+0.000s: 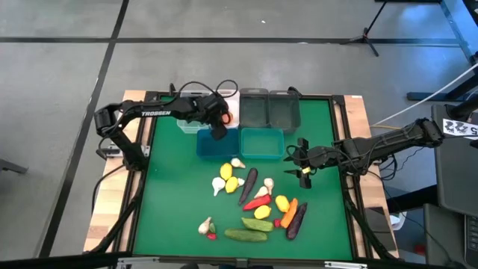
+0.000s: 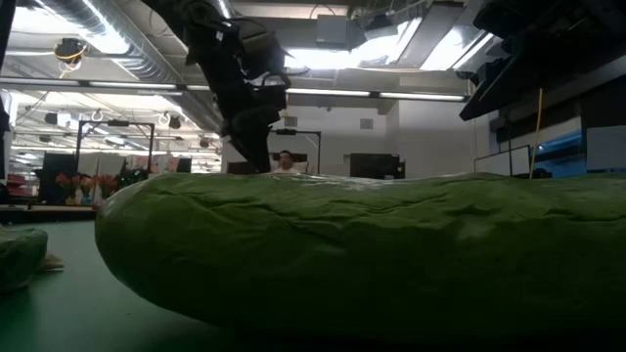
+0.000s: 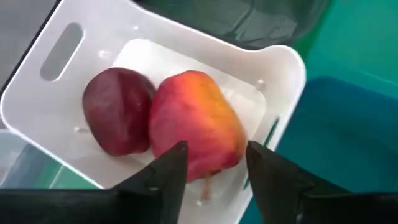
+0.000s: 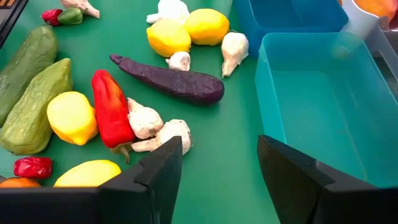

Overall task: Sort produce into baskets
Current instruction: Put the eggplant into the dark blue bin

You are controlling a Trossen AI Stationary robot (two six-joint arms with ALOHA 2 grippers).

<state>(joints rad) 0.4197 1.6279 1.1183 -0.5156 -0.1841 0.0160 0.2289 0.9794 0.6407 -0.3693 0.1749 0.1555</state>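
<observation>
Currently the left hand (image 3: 211, 171), fingers apart, hovers above the white rectangular plastic basket (image 3: 283, 68), which holds a glossy red-orange toy peach (image 3: 196, 121) touching a dark red toy peach (image 3: 118, 118). The right hand (image 4: 217, 171), fingers apart, hangs over the green surface (image 4: 230, 149) beside the teal plastic basket (image 4: 311, 112), near a dark purple toy eggplant (image 4: 174, 81).

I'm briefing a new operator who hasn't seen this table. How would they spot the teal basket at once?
Start at the green table and find the bins at its far edge. The teal basket is in the nearer row, right of the blue bin, before the right gripper. It alone is teal, and empty.
</observation>
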